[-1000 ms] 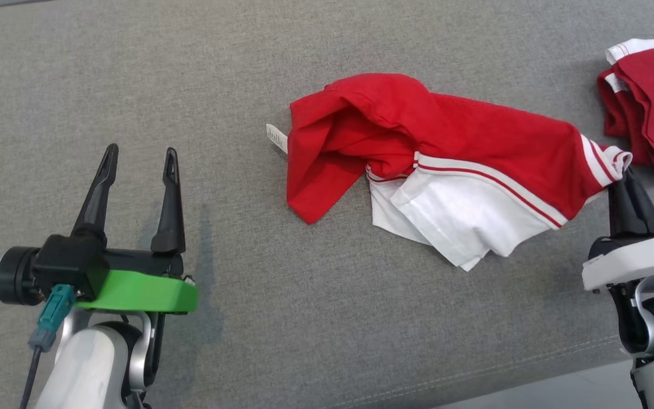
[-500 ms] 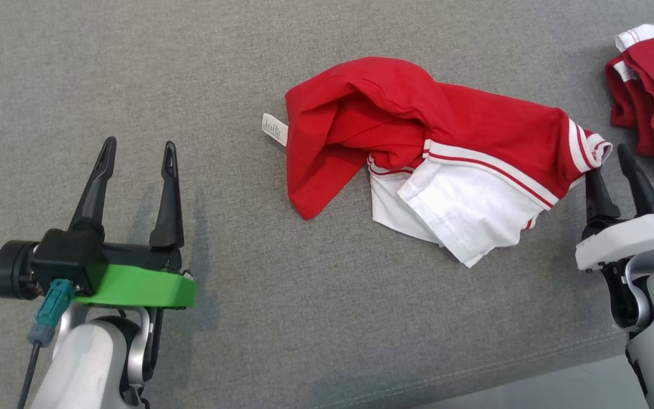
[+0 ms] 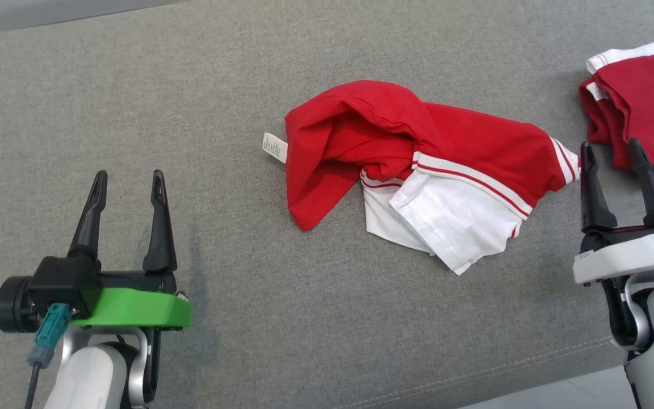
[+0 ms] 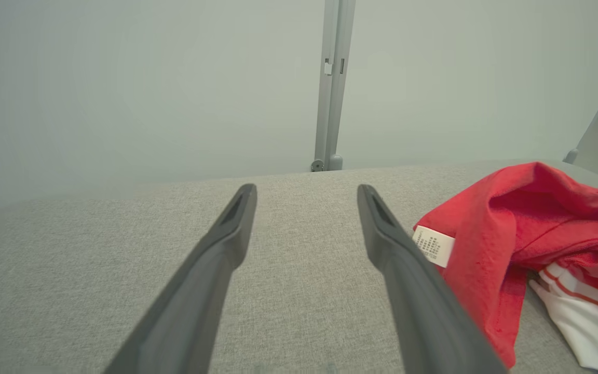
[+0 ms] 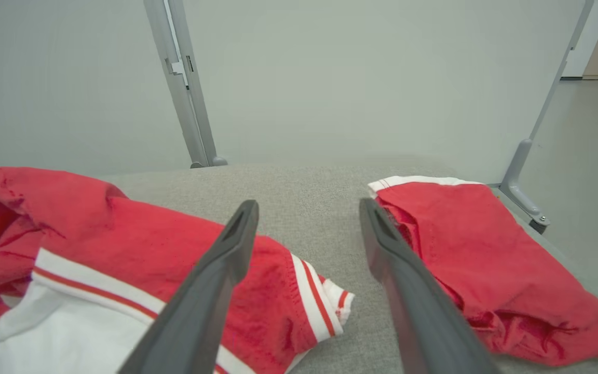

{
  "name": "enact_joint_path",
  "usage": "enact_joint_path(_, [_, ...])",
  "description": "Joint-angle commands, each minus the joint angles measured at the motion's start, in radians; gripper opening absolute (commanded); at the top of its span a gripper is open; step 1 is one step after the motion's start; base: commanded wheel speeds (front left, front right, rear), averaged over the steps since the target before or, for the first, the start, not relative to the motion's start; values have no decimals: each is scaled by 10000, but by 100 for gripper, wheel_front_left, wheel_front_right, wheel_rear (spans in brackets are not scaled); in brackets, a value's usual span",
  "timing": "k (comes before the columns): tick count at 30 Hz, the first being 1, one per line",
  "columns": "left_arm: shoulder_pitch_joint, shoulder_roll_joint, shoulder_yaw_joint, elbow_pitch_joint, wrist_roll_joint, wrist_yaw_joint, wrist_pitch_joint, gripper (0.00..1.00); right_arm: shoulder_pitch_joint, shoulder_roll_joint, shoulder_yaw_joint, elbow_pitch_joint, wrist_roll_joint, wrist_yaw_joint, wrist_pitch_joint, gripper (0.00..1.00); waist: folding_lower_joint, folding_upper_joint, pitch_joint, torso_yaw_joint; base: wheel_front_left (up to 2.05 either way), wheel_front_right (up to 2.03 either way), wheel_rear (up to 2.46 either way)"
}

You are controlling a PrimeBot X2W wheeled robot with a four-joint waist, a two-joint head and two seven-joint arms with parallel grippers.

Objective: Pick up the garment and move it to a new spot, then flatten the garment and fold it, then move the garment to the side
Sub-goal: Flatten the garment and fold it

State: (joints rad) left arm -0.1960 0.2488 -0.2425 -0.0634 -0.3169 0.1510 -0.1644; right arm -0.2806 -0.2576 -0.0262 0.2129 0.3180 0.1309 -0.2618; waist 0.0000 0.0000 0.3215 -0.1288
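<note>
1. The tabletop (image 3: 134,85) is covered in grey cloth, with its seam running along the near edge.
2. The garment (image 3: 474,136) lies crumpled at mid-tabletop, a little right of centre. It is red with a white panel folded out toward the near side. Its layers are bunched, so a pinch may take one layer only and drag the rest into a twist.
3. The other shirt (image 3: 645,85) sits at the far right (same red, same white trim). It is the likeliest source of error, because a reach drifting right would catch it instead.
4. The left hand (image 3: 129,176) hovers at the near left, fingers wide and holding nothing, well apart from the garment. A one-handed lift would likely leave the left half trailing on the tabletop.
5. The right hand (image 3: 611,146) has its fingers wide and empty, and stands between the two reds, just beside the garment's right end.
6. The striped cuff (image 5: 325,296) lies between the right fingers in the wrist view. It would be a thin hold and might slip under the garment's weight.
7. The label (image 3: 275,147) sticks out at the garment's left edge.
</note>
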Motion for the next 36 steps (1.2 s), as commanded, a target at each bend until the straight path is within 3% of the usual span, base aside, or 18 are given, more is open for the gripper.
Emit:
enact_joint_path(1, [154,33,49,25,-73,71,-55,100,198,120,100,-322,-95,-5,47,100,0,0,-271,35,0,0,0])
enact_joint_path(10, [706,-1,-84,-73,-141,237,35,100,575,546,903,-1627,-317,-5,730,100,0,0,-720,389,0,0,0])
enact_joint_path(22, [841,-48,-253,-85,-243,244,80,100,789,602,903,-1926,-308,-5,964,100,0,0,-822,570,0,0,0])
enact_joint_path(27, [308,-64,-659,-83,-162,-115,269,100,586,624,987,-1996,-226,-5,1003,100,0,0,-620,479,0,0,0])
enact_joint_path(36, [-967,-577,-2299,1326,-245,-1373,1491,100,207,766,1373,-1875,-68,-5,835,100,0,0,71,-166,0,0,0])
